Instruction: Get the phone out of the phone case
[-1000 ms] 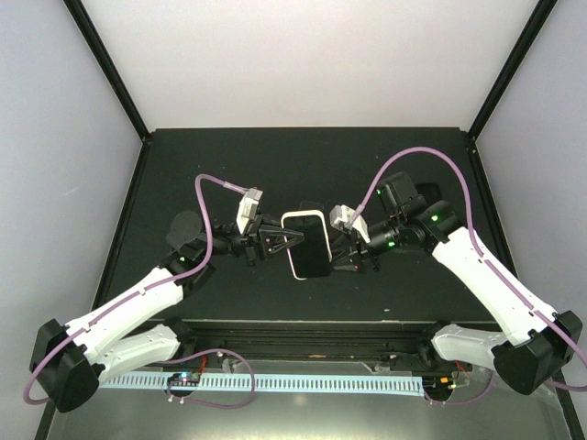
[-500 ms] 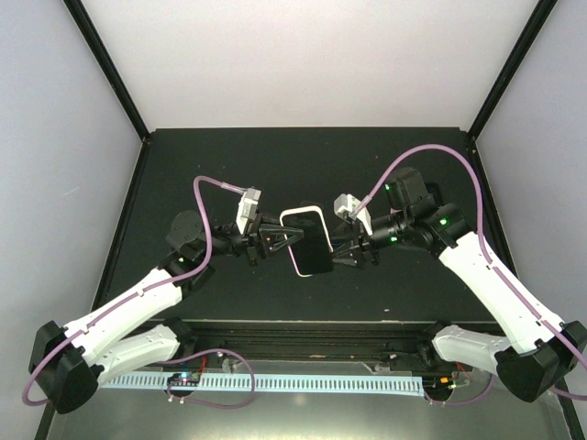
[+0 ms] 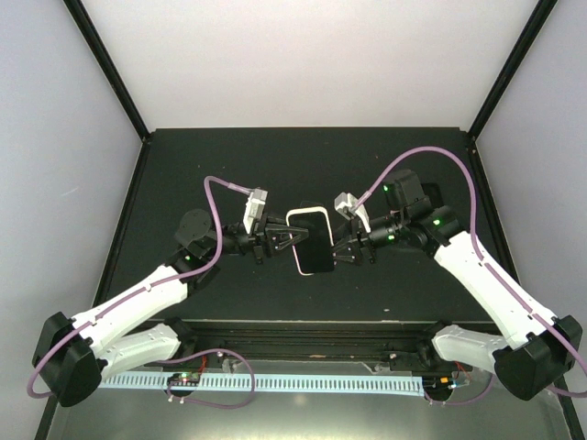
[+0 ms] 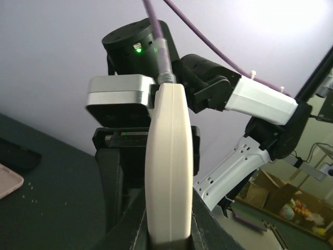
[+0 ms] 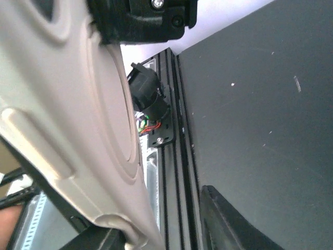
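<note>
Left tool (image 3: 290, 240) clamps phone case (image 4: 167, 166) by its left edge.

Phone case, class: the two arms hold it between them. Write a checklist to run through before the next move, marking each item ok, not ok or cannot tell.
1. Left gripper shut on the edge of the phone case: ok.
2. Right gripper placed at the opposite side of the case: ok.
3. Right gripper firmly closed on that side: cannot tell.
4. Phone out of the case: not ok, it sits inside the pale rim.
5. Cables arching clear of the phone: ok.
</note>
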{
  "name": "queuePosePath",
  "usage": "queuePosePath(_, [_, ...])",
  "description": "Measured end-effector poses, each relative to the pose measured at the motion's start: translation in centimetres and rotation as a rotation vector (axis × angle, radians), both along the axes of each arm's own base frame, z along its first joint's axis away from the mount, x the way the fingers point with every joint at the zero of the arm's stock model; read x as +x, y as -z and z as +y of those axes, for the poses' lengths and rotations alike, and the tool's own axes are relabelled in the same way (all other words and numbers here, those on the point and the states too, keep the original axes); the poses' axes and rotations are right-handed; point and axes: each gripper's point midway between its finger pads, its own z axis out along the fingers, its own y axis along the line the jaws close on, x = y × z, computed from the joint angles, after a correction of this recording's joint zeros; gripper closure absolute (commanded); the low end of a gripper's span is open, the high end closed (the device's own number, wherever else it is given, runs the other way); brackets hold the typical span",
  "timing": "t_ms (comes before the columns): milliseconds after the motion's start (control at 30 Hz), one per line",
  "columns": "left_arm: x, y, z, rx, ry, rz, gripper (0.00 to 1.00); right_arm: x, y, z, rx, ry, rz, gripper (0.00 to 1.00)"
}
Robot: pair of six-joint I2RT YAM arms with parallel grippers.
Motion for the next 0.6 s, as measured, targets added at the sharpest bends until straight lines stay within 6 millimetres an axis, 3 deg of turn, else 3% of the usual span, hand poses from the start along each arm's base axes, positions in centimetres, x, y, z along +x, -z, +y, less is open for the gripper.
queuePosePath(133, [0.6, 1.2, -0.2, 0.042, -0.033, 0.019, 0.97, -0.4, 0.7, 0.0, 0.006, -0.018, 0.023, 0.98])
queuePosePath(333, [1.6, 2.3, -0.5, 0.102, -0.101, 0.051, 0.43, -0.4, 0.9, -0.1, 0.006, -0.028, -0.005, 0.99])
queuePosePath(500, [3.9, 4.0, -0.2, 0.213, -0.237, 0.087, 0.23, 0.9, 1.2, -0.8, 0.031, 0.029, 0.015, 0.99])
queuePosePath(600, [5.5, 2.6, 1.2, 0.276, -0.374, 0.04, 0.16, 2.6, 2.3, -2.0, 0.043, 0.106, 0.062, 0.99])
